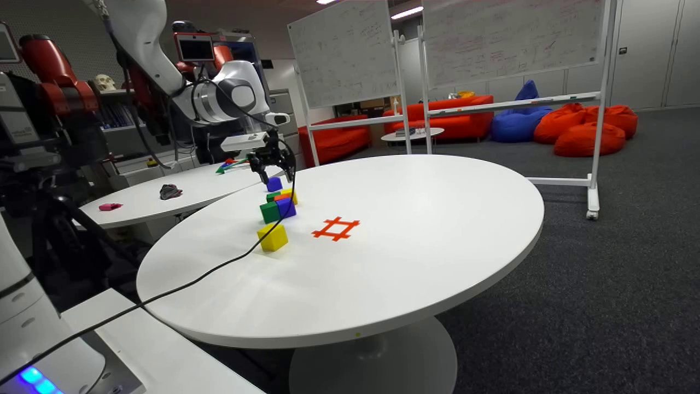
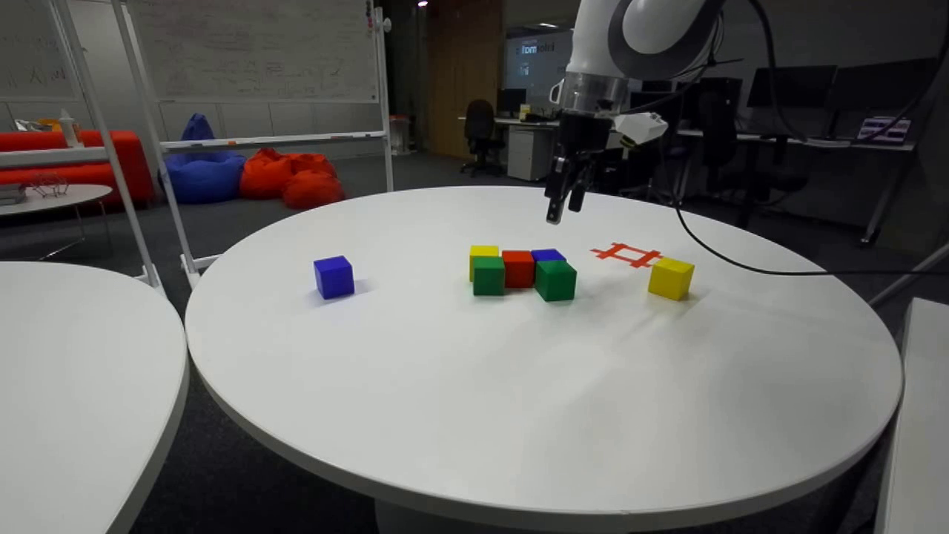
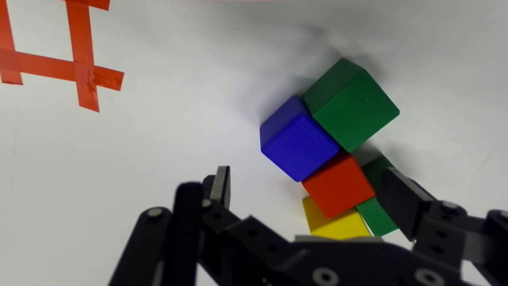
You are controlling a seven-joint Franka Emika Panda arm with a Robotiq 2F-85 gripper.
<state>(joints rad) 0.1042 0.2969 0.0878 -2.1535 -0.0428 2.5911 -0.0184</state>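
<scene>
A black two-fingered pincer (image 2: pixel 565 213) is hanging above a round white worktop (image 2: pixel 445 408), its fingers spread wide, holding nothing and apparently touching nothing. In the wrist view, a tight cluster is lying beneath it: a blue cube (image 3: pixel 301 145) and a green cube (image 3: pixel 355 109) are sitting side by side, seemingly touching; a red cube (image 3: pixel 339 184) is resting close against the blue one; a yellow cube (image 3: pixel 341 226) is sitting just past the red; a second green cube (image 3: pixel 377 217) is partly hiding behind one finger. In an exterior view, a lone blue cube (image 2: pixel 334 277) and a lone yellow cube (image 2: pixel 672 279) are standing apart on opposite sides of the cluster, the yellow near a square of red tape (image 3: pixel 81 39). The work seems to be standing at the stage ahead of a grasp. Gripping any clustered cube would be calling for lowering the pincer and matching its fingers to two free opposite faces, since neighbours are crowding the space.
</scene>
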